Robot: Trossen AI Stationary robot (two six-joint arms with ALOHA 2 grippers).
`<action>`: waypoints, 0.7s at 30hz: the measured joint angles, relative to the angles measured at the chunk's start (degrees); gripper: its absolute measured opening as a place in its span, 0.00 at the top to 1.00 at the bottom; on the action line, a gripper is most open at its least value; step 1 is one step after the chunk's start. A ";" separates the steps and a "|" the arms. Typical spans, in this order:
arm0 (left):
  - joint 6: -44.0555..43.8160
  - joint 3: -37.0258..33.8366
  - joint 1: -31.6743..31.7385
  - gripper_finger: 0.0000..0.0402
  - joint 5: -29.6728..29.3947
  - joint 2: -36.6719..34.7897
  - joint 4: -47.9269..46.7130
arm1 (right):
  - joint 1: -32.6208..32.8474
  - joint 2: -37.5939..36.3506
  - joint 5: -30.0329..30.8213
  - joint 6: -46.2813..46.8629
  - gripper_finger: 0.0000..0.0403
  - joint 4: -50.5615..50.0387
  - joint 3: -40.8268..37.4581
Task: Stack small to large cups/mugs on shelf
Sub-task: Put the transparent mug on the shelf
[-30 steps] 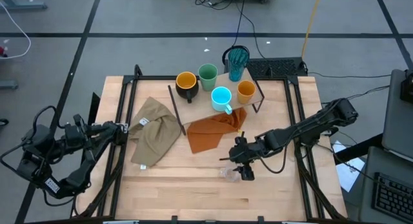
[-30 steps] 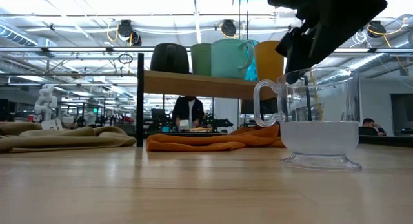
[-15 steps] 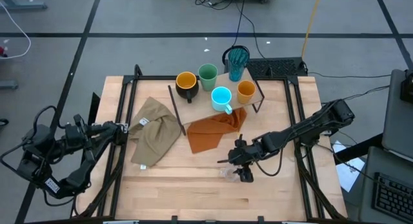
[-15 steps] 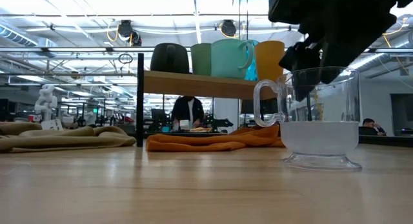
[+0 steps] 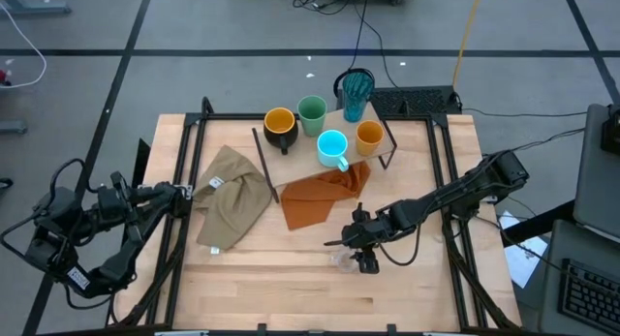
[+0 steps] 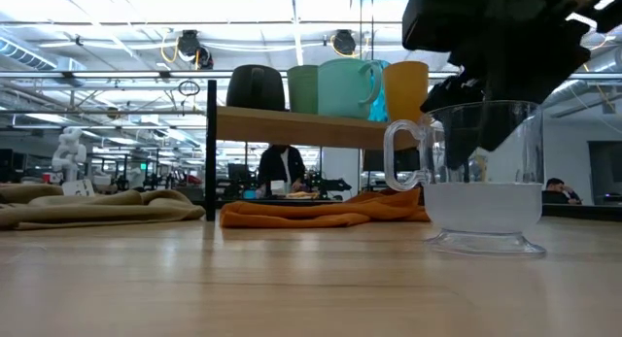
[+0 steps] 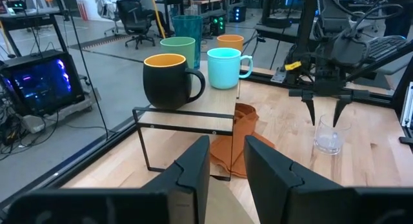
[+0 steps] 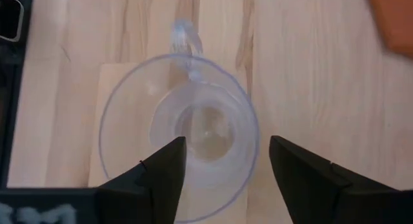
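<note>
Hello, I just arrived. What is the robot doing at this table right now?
The right gripper hangs open directly over a small clear glass cup that stands on the wooden table, with one finger on each side of the rim, ready to take it. The glass is not lifted yet. Five other cups already stand on the low shelf at the back. The left gripper waits at the table's left edge, beside a tan cloth. An orange cloth lies near the shelf.

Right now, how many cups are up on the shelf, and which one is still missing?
Five cups stand on the shelf: the black mug, green cup, teal tumbler, blue mug and orange cup. The right gripper is open over the clear glass on the table, not yet gripping. Lifting it comes next.
</note>
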 joint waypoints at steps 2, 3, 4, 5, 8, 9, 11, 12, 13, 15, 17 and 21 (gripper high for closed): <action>-0.02 -0.01 0.00 0.76 0.00 0.00 0.00 | -0.16 -0.10 0.00 0.02 0.50 0.62 0.00; 0.00 -0.02 0.00 0.76 0.00 0.00 0.00 | -0.26 -0.27 0.00 0.00 0.51 0.63 0.00; 0.00 -0.02 0.00 0.76 0.00 0.00 0.00 | -0.31 -0.41 0.00 0.08 0.53 0.44 0.00; -0.01 -0.01 0.00 0.76 0.00 0.00 0.00 | -0.35 -0.50 0.00 0.43 0.55 0.46 0.00; 0.00 -0.01 0.00 0.76 0.00 0.00 0.00 | -0.46 -0.54 -0.26 0.53 0.60 0.46 0.00; -0.02 -0.02 0.00 0.76 0.00 0.00 0.00 | -0.46 -0.50 -0.89 0.47 0.62 0.35 0.00; -0.04 -0.02 0.00 0.76 -0.02 0.00 0.00 | -0.46 -0.50 -1.20 0.39 0.65 0.41 0.00; -0.04 0.00 0.00 0.76 0.00 0.00 0.00 | -0.44 -0.50 -1.22 0.41 0.67 0.41 0.00; -0.06 0.00 0.00 0.76 -0.01 0.00 0.00 | -0.44 -0.50 -1.25 0.41 0.69 0.40 0.00; -0.06 -0.01 0.00 0.76 -0.01 0.00 0.00 | -0.44 -0.50 -1.25 0.18 0.73 0.37 0.00; -0.06 -0.02 0.00 0.76 -0.02 0.00 0.02 | -0.44 -0.50 -1.23 -0.41 0.77 0.35 0.00; -0.09 0.00 0.00 0.76 -0.02 0.00 0.02 | -0.44 -0.50 -1.32 -0.82 0.86 0.22 0.00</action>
